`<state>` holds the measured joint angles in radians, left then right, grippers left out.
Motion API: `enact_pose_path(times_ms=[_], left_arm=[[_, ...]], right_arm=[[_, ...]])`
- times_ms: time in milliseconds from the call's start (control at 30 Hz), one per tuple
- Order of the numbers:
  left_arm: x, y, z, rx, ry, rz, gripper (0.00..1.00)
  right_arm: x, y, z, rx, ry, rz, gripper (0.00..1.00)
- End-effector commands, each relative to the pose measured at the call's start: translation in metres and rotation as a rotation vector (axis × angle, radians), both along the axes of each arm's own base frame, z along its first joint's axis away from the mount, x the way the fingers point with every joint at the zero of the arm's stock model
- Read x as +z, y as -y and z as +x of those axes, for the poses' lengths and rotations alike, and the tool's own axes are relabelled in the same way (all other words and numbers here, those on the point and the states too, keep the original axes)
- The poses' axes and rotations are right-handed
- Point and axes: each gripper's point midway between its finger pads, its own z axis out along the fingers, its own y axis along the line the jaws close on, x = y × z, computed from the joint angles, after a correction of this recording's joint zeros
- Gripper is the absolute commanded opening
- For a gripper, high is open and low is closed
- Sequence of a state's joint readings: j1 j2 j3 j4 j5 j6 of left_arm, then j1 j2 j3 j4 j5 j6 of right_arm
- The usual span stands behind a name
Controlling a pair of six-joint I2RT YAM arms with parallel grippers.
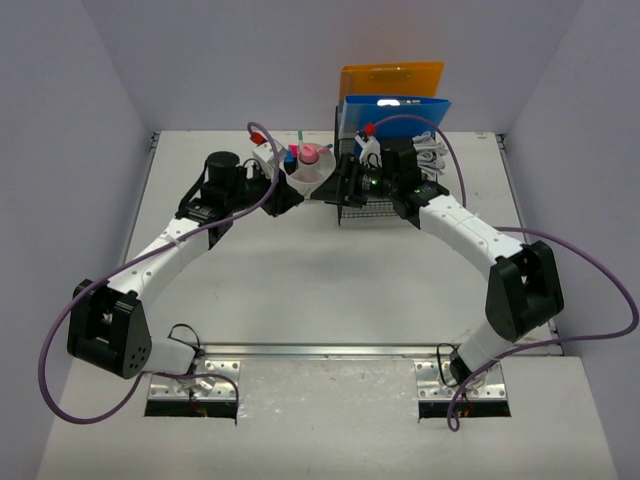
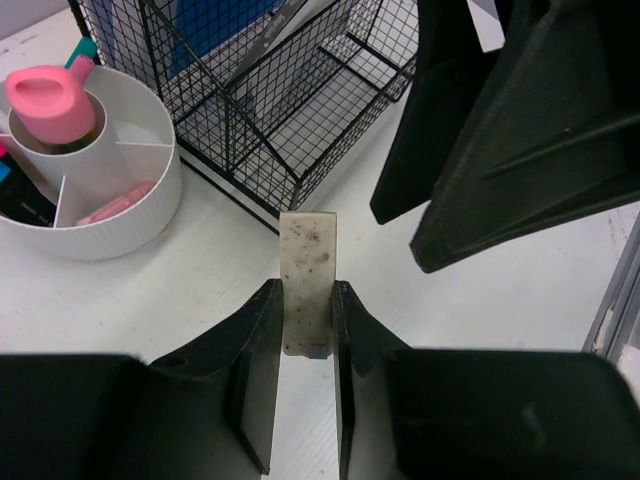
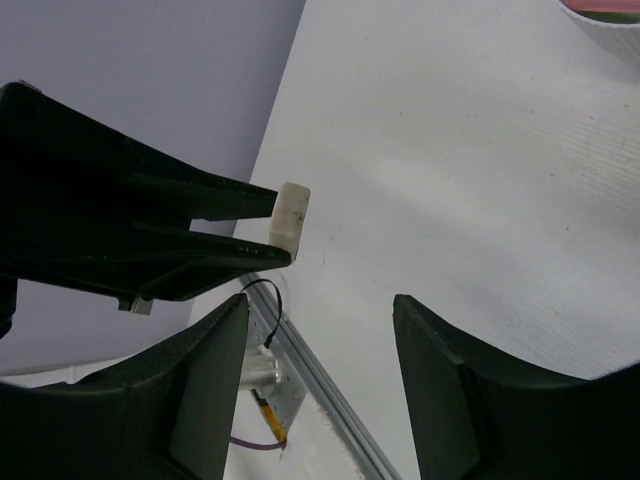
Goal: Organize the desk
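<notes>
A speckled eraser [image 2: 307,250], clamped in the left tool [image 2: 306,292], is revealed only by wrist views; the right tool [image 3: 320,305] is held apart opposite.

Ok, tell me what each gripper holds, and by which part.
The left gripper pinches a speckled white eraser by its near end; the far end sticks out free. The right gripper is open and holds nothing.

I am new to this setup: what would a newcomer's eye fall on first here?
At the far middle of the white desk, the left gripper is shut on a small off-white speckled block, and the open right gripper faces it. Beside them stand a black wire basket with a blue folder and an orange folder, and a round white ribbed organiser holding a pink-capped bottle.
</notes>
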<state>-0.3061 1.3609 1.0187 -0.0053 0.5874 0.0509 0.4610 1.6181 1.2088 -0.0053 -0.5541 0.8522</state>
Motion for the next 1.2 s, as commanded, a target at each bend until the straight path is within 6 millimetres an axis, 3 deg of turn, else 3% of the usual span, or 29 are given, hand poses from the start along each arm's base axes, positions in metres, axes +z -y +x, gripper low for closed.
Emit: enact_pose_path(times_ms=[0, 500, 800, 1000, 1167], left_arm=[[0.034, 0.002, -0.002, -0.011, 0.075, -0.061, 0.0], [0.031, 0.003, -0.008, -0.032, 0.067, -0.059, 0.0], [0.031, 0.003, -0.009, -0.035, 0.067, -0.061, 0.0], [0.028, 0.002, -0.008, -0.027, 0.069, -0.046, 0.0], [0.026, 0.0, -0.008, -0.02, 0.062, -0.043, 0.03]], right_arm=[[0.039, -0.013, 0.018, -0.016, 0.079, 0.085, 0.57], [0.035, -0.021, 0.025, -0.025, 0.064, 0.096, 0.51], [0.038, -0.027, 0.025, -0.016, 0.065, 0.108, 0.38], [0.04, -0.034, 0.023, 0.003, 0.069, 0.114, 0.22], [0.041, -0.034, 0.021, 0.007, 0.077, 0.112, 0.0]])
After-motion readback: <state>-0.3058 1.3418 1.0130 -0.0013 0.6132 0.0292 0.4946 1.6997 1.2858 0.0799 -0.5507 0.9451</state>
